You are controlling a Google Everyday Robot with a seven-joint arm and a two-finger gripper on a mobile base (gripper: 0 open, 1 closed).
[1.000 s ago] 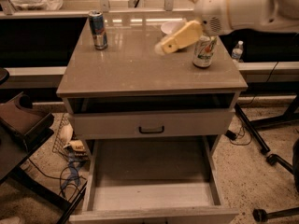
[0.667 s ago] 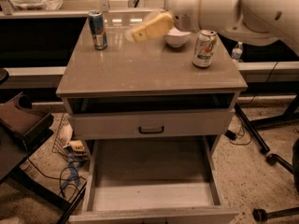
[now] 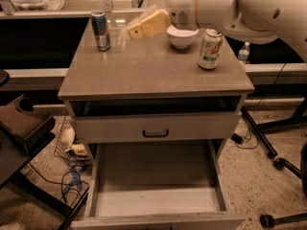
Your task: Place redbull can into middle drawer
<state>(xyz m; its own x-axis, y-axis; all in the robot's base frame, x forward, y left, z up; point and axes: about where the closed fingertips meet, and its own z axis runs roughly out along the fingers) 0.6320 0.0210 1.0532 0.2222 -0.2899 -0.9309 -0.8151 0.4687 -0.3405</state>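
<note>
Up at the far left corner of the table [image 3: 144,73] sits the redbull can [image 3: 100,30], upright, label too blurry to read. The gripper [image 3: 133,30] hangs over the far edge just right of it, near but not touching, and from this angle I honestly can't tell whether the jaws are spread or pressed together; they read as one yellowish wedge. The arm [image 3: 249,6] is cut off by the top and right edges, and its wrist hides the far rim of the white bowl [image 3: 182,37]. The white-and-green can [image 3: 210,49] stands at the right side, well apart from the gripper. Below, the middle drawer [image 3: 153,202] is pulled out with its grey floor bare, its near front sliced off by the bottom edge; above it is the drawer front [image 3: 156,127] with the black handle. A bottle [image 3: 243,51] peeks out behind the table's right edge, mostly visible.

Compared with a moment ago, the gripper has slid further left, from beside the white-and-green can to close by the redbull can, and the bowl now shows more. Both cans and the drawer haven't budged.
</note>
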